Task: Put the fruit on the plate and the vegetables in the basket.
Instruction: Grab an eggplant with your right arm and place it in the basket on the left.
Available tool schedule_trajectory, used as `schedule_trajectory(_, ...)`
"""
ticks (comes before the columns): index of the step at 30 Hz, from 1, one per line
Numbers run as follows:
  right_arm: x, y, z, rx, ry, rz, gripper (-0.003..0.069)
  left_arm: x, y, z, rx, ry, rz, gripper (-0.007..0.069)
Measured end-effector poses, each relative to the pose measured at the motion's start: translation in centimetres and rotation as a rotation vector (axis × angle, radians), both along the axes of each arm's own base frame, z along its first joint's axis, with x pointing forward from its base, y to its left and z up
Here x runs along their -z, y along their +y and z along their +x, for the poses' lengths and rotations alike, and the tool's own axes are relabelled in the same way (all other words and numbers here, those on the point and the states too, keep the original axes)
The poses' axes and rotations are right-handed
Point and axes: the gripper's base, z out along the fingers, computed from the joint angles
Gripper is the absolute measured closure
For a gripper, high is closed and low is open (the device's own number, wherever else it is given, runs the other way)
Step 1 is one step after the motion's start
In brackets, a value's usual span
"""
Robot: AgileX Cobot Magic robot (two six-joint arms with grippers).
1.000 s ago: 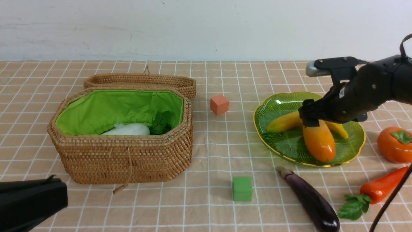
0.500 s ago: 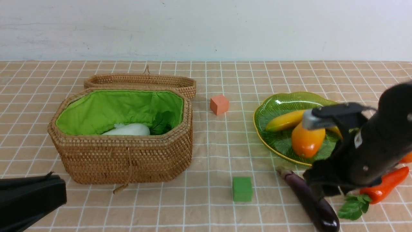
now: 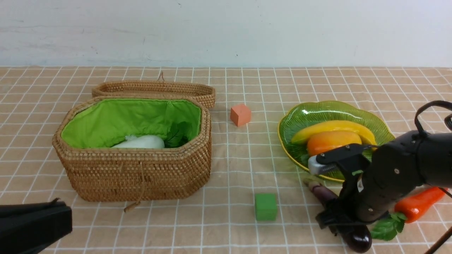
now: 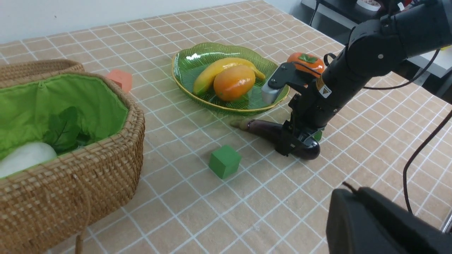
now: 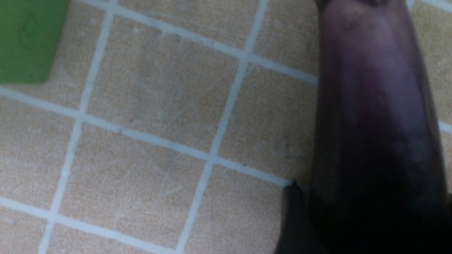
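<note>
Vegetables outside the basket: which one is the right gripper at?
The dark purple eggplant: the right gripper sits over its thick end. The orange-red carrot lies free, farther right.

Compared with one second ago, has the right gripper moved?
Yes. The right gripper left the plate and came nearer the camera, down to the eggplant.

Basket (image 3: 141, 176) stood at nine o'clock, radish (image 3: 141, 142) inside; plate (image 3: 317, 113) at three o'clock carried banana (image 3: 332, 126) and mango (image 3: 332, 140).

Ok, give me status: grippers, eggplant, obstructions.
Left gripper shut, idle. Right gripper down astride eggplant, grip unconfirmed. Eggplant lying on cloth beside plate. Green cube sits between it and basket.
</note>
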Motion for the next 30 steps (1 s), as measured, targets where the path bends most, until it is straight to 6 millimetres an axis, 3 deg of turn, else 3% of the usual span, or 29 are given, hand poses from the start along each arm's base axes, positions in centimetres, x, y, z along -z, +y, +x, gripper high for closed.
schedule_trajectory(4, -0.9, 0.9, -0.8, -0.036, 0.036, 0.031, 0.0258, 0.3, 0.1, -0.1, -0.002, 0.026, 0.029, 0.0627)
schedule_trajectory(6, -2.9, 2.4, -1.7, -0.090, 0.025, 0.077, 0.0258, 0.4, 0.1, -0.1, -0.004, 0.028, 0.036, 0.0627)
schedule_trajectory(9, -8.7, 5.9, -2.2, -0.201, -0.115, 0.210, 0.0258, 0.4, 0.3, 0.1, -0.017, 0.010, 0.055, 0.0625)
schedule_trajectory(10, -8.8, 6.1, -2.4, -0.204, -0.116, 0.217, 0.0258, 0.4, 0.3, 0.1, -0.019, 0.007, 0.058, 0.0625)
schedule_trajectory(12, -13.1, 8.5, -2.0, -0.291, -0.236, 0.307, 0.0258, 0.4, 0.5, 0.3, -0.047, -0.011, 0.071, 0.0624)
schedule_trajectory(13, -16.5, 10.7, -1.4, -0.380, -0.342, 0.370, 0.0258, 0.3, 0.8, 0.6, -0.092, -0.016, 0.074, 0.0622)
schedule_trajectory(15, -18.1, 11.9, -1.0, -0.429, -0.392, 0.401, 0.0258, 0.3, 1.0, 0.8, -0.122, -0.014, 0.070, 0.0622)
schedule_trajectory(19, -22.2, 17.5, 1.3, -0.614, -0.565, 0.490, 0.0258, 0.2, 1.8, 1.4, -0.253, 0.006, 0.029, 0.0620)
schedule_trajectory(22, -21.5, 21.3, 3.4, -0.729, -0.632, 0.479, 0.0258, 0.1, 2.1, 1.6, -0.297, 0.010, 0.007, 0.0620)
schedule_trajectory(23, -19.8, 22.9, 4.8, -0.763, -0.635, 0.455, 0.0252, 0.1, 2.1, 1.6, -0.305, 0.013, 0.002, 0.0620)
schedule_trajectory(25, -18.9, 23.6, 5.6, -0.774, -0.636, 0.439, 0.0230, 0.1, 2.1, 1.6, -0.308, 0.013, 0.002, 0.0620)
schedule_trajectory(27, -16.4, 24.8, 7.2, -0.800, -0.620, 0.375, 0.0081, 0.1, 2.2, 1.6, -0.311, 0.013, 0.002, 0.0620)
schedule_trajectory(28, -16.3, 24.8, 7.3, -0.801, -0.618, 0.370, 0.0081, 0.1, 2.2, 1.6, -0.311, 0.013, 0.002, 0.0620)
schedule_trajectory(29, -15.4, 24.9, 7.7, -0.811, -0.594, 0.329, 0.0013, 0.1, 2.2, 1.6, -0.310, 0.012, 0.004, 0.0620)
schedule_trajectory(30, -15.3, 24.9, 7.7, -0.815, -0.586, 0.318, 0.0008, 0.1, 2.2, 1.6, -0.310, 0.011, 0.006, 0.0620)
